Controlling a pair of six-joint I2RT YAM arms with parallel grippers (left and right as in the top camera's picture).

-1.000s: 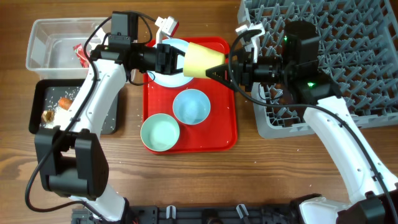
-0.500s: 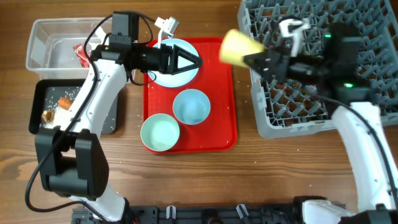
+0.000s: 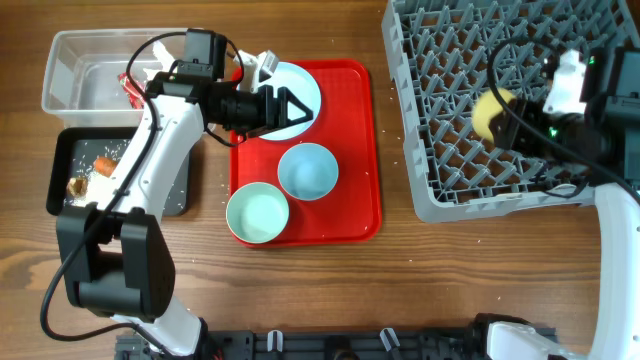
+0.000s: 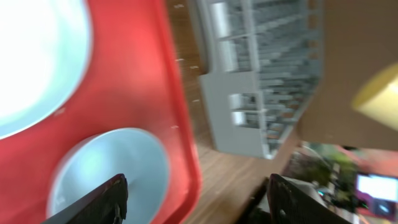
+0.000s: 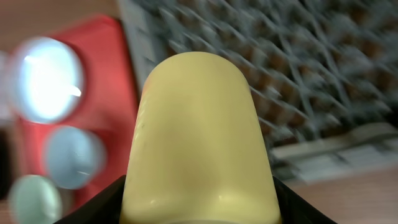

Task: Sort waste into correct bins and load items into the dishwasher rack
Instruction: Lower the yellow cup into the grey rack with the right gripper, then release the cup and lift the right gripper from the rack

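My right gripper [image 3: 510, 118] is shut on the small yellow cup [image 3: 492, 112] and holds it over the grey dishwasher rack [image 3: 470, 50]. In the right wrist view the cup [image 5: 199, 137] fills the space between my fingers [image 5: 102, 202]. My left gripper [image 3: 297, 106] stands open and empty above the pale blue plate [image 3: 302, 82] on the red tray [image 3: 352, 200]. The pale blue bowl [image 3: 307, 171] and the mint-green bowl [image 3: 257, 213] sit on that tray. In the left wrist view the blue bowl [image 4: 106, 165] lies under the open gripper [image 4: 196, 200].
The clear tub [image 3: 75, 55] at the far left holds a red wrapper [image 3: 130, 84]. In front of it the black tray [image 3: 70, 140] holds a carrot piece [image 3: 103, 164] and a brown scrap [image 3: 77, 185]. Bare wood lies between the red tray and the rack.
My left gripper let go of the yellow cup, opened and drew back left. My right gripper carried the cup from over the red tray to over the rack.
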